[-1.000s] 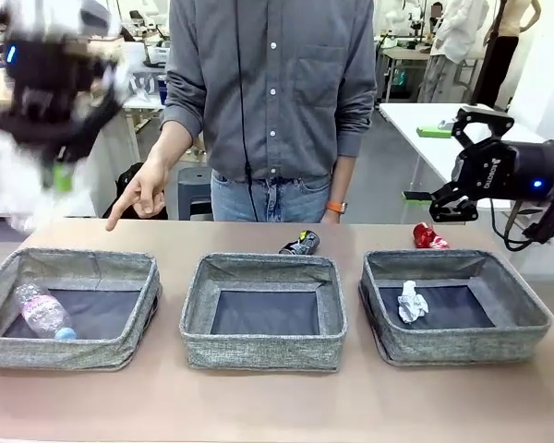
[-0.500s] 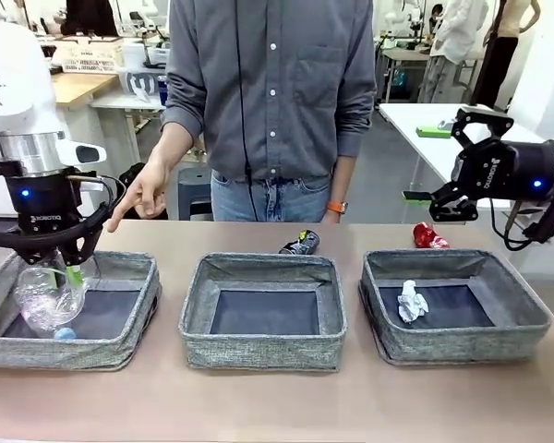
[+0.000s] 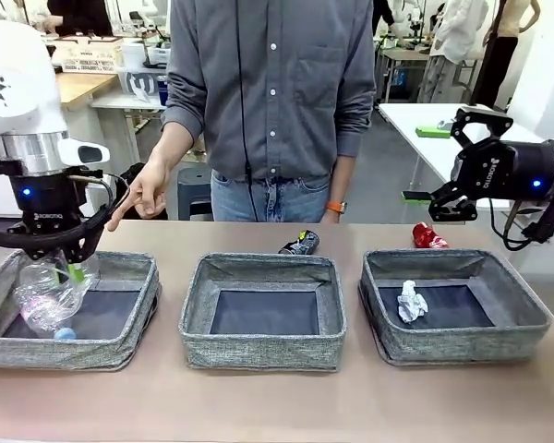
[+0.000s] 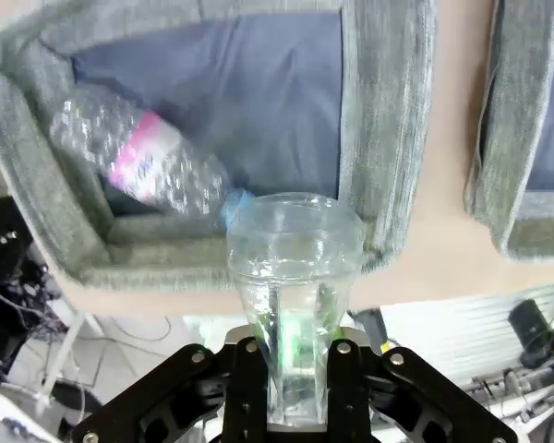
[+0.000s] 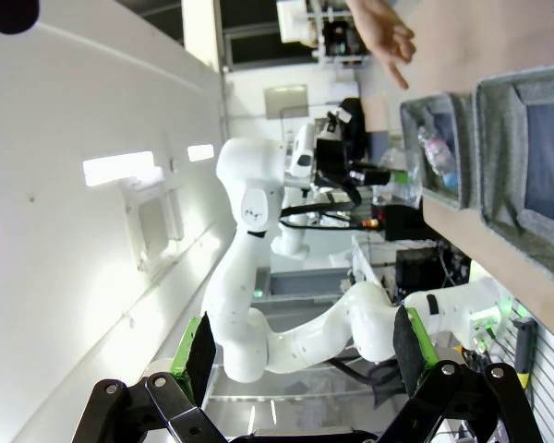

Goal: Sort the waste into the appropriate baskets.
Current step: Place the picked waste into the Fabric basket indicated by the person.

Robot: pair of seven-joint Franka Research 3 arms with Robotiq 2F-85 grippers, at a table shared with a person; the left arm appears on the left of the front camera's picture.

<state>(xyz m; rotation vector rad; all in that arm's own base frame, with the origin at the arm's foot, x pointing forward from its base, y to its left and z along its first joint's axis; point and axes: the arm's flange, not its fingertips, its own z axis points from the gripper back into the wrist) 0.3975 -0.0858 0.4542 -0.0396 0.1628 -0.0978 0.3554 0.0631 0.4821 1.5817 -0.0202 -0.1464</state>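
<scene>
My left gripper (image 3: 66, 269) is shut on a clear plastic cup (image 3: 48, 293), held tilted just over the left basket (image 3: 120, 349). In the left wrist view the cup (image 4: 292, 268) stands between my fingers, mouth outward. Below it, a clear bottle with a pink label (image 4: 148, 171) lies in that basket (image 4: 386, 138). The middle basket (image 3: 263, 349) holds nothing. A crumpled paper ball (image 3: 411, 301) lies in the right basket (image 3: 462, 343). A black can (image 3: 300, 243) and a red can (image 3: 429, 237) lie on the table behind the baskets. My right gripper (image 3: 440, 159) hangs open, high at the right.
A person stands at the far side, one hand (image 3: 140, 196) pointing down toward the left basket. Bare tabletop (image 3: 277, 406) runs along the front edge. The right wrist view, between its open fingers (image 5: 200, 355), shows the left arm far off and the baskets (image 5: 526, 157) sideways.
My left arm swung down from high at the left and now holds the cup over the left basket. The right arm has not moved.
</scene>
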